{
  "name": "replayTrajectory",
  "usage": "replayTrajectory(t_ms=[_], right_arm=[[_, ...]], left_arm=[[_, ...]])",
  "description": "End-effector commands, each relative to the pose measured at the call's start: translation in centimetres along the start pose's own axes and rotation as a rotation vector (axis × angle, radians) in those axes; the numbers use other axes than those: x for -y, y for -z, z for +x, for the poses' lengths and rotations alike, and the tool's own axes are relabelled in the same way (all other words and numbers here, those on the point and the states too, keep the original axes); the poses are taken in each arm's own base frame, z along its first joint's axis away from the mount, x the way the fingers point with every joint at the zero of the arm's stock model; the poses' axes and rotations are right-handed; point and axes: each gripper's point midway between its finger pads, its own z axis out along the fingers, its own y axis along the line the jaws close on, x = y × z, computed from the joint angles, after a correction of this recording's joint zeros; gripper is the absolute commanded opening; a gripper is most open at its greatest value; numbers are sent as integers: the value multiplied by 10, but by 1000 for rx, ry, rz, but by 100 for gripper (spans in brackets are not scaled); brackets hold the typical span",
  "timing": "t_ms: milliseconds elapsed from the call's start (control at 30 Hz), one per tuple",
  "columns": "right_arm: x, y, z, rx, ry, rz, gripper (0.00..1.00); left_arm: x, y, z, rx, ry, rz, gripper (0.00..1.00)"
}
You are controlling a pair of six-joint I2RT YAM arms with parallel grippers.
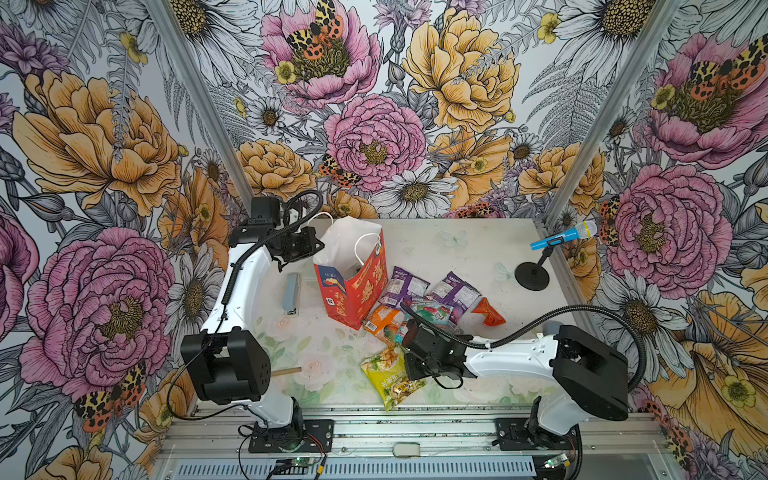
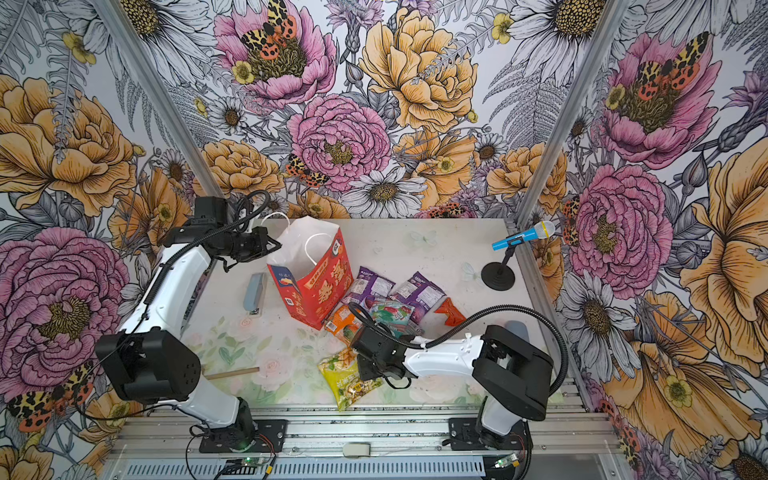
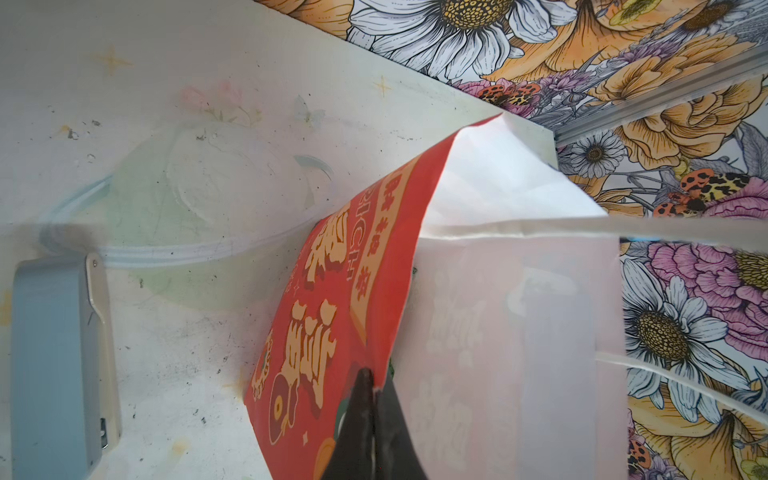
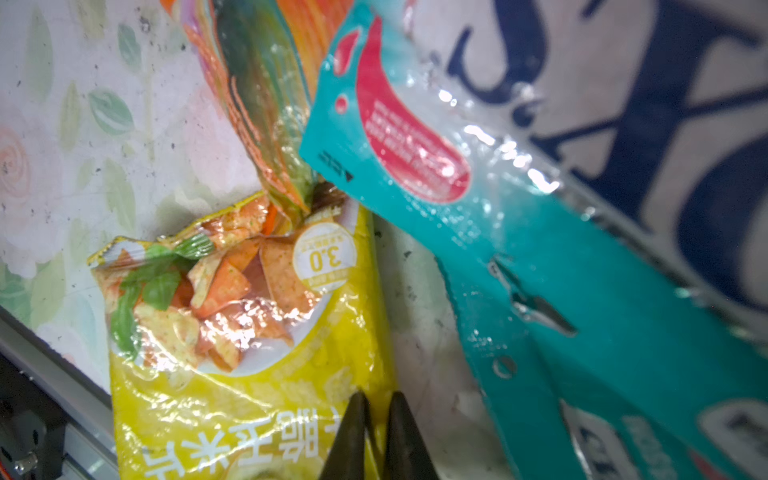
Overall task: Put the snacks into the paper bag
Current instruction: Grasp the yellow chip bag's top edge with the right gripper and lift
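Note:
The red paper bag (image 1: 353,286) (image 2: 309,286) stands upright at the back left with its white inside showing. My left gripper (image 3: 372,384) is shut on the rim of the paper bag (image 3: 332,316), and in a top view it sits at the bag's left edge (image 1: 319,246). A yellow snack packet (image 1: 388,380) (image 4: 249,374) lies near the front edge, and my right gripper (image 4: 377,399) is shut on its side edge. Beside the bag lie two purple packets (image 1: 405,286) (image 1: 455,293), a teal one (image 4: 582,291), an orange one (image 1: 382,319) and a small red-orange one (image 1: 490,312).
A grey block (image 1: 292,293) lies left of the bag. A blue toy microphone (image 1: 563,237) on a black stand is at the back right. A wooden stick (image 1: 286,371) pokes out by the left arm. Floral walls close three sides.

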Motion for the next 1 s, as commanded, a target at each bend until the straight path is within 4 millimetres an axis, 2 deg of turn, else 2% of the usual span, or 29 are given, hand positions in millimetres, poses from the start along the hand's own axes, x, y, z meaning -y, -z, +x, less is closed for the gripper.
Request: replayTrajectory(t_ms=[0,133,333,633,967], right_arm=[[-5,1,-4,13,5,-7,1],[-12,11,-11,40,17,-34,0],[-26,37,-23,89,32,-90,0],[-32,75,-29,130,36,-134,0],[-42,123,-45,220,19,-205,0]], left_arm=[[-5,1,2,6,10,-18,0],[-5,2,1,9,8,-19,0],[-5,2,2,6,11,-17,0],[-5,2,1,7,12,-17,0],[-4,2,1,8,10,-15,0]])
